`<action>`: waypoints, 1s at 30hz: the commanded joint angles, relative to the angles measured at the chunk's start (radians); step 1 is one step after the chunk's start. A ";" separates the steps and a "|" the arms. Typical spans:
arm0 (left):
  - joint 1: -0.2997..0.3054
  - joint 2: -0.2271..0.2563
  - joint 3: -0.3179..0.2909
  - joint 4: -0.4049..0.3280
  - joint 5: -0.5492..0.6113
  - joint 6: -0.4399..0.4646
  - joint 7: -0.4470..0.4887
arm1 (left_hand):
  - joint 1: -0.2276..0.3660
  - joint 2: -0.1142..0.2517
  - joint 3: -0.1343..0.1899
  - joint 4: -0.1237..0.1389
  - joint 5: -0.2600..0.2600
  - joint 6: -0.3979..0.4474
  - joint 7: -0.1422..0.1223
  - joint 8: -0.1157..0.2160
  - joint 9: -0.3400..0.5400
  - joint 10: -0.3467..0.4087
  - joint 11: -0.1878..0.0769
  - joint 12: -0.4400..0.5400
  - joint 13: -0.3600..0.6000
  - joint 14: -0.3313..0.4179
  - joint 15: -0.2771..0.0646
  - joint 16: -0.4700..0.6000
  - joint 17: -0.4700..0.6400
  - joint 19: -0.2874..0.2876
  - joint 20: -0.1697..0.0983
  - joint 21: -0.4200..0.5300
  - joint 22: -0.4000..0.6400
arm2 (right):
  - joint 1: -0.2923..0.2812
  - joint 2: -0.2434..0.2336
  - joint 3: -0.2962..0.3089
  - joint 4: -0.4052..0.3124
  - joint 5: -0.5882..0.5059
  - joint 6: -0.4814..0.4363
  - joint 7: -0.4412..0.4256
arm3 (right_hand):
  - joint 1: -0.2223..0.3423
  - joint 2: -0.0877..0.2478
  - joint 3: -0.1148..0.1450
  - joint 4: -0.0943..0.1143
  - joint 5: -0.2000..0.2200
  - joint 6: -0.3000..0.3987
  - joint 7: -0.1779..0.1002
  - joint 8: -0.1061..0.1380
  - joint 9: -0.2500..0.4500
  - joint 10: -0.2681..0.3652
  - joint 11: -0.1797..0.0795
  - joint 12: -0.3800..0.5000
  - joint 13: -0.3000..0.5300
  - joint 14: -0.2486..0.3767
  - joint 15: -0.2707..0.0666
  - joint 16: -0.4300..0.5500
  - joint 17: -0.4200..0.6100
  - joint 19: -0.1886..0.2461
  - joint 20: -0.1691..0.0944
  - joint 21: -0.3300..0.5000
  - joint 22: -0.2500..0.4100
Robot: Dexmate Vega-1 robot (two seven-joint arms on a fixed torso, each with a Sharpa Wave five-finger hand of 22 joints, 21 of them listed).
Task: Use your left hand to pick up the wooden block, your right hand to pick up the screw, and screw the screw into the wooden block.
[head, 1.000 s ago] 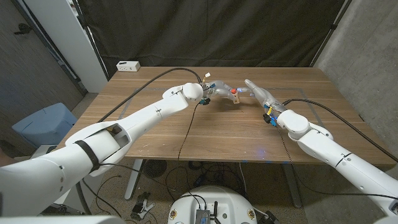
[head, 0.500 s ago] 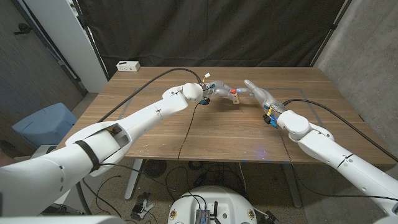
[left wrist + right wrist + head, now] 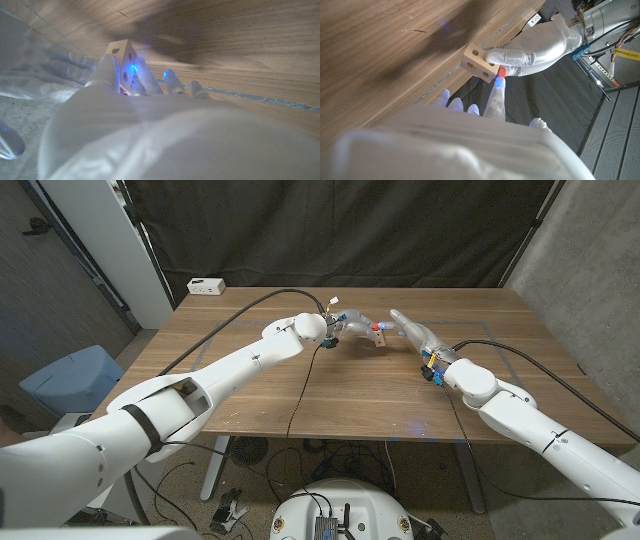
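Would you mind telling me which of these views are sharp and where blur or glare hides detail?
Head view: evenly lit and sharp, though the wooden block is tiny. Left wrist view: the left hand is a blurred foreground, with blue glare on the block. Right wrist view: the right hand is blurred, the block crisp, and a dark shadow crosses the table.

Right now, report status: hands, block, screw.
Left hand holds wooden block off the table. Right hand at the block, fingers on red-headed screw. Nothing between them.
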State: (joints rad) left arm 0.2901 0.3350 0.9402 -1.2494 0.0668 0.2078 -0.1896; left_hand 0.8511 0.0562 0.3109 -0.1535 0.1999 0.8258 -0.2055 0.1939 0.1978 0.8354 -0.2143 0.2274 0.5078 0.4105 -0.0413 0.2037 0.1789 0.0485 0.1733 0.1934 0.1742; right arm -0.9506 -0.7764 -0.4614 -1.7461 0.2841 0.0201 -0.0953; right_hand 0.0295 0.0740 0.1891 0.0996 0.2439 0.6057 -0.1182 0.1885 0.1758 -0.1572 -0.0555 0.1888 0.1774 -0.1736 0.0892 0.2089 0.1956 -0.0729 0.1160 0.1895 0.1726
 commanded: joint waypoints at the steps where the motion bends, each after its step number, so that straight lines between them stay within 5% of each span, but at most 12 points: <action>1: -0.003 -0.007 0.003 0.010 -0.002 -0.002 -0.001 | 0.000 0.007 0.002 0.004 0.005 0.029 0.019 0.009 0.002 0.004 -0.001 -0.001 0.006 0.008 -0.055 0.003 0.005 0.000 0.000 0.003 0.004 | -0.008 0.001 -0.006 -0.014 -0.005 0.000 0.003 | 0.011 0.002 0.005 0.005 0.007 0.008 0.002 0.001 0.004 0.000 -0.003 0.000 0.002 -0.108 0.002 -0.003 0.003 0.005 0.004 0.004 0.000; 30: -0.005 -0.008 0.003 0.020 -0.007 -0.007 -0.004 | -0.001 0.008 0.004 0.004 0.005 0.028 0.021 0.009 0.002 0.004 -0.001 -0.002 0.009 0.009 -0.054 0.003 0.005 0.001 0.003 0.003 0.004 | -0.030 -0.006 0.010 -0.045 -0.005 0.001 -0.015 | 0.013 0.003 0.005 0.006 0.008 0.012 0.001 0.001 0.004 0.005 -0.005 0.001 0.002 -0.105 0.002 -0.003 0.002 0.007 0.008 0.004 0.000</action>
State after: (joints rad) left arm 0.2871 0.3283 0.9426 -1.2329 0.0601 0.2029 -0.1912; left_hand 0.8457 0.0569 0.3130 -0.1514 0.1993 0.8245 -0.2041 0.1949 0.1980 0.8354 -0.2144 0.2275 0.5124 0.4105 -0.0412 0.2037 0.1789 0.0485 0.1733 0.1935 0.1742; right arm -0.9697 -0.7746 -0.4676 -1.7793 0.2790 0.0191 -0.0951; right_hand 0.0294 0.0740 0.1892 0.0995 0.2438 0.6056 -0.1181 0.1858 0.1766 -0.1572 -0.0555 0.1888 0.1774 -0.1736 0.0891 0.2089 0.1956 -0.0694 0.1197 0.1895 0.1726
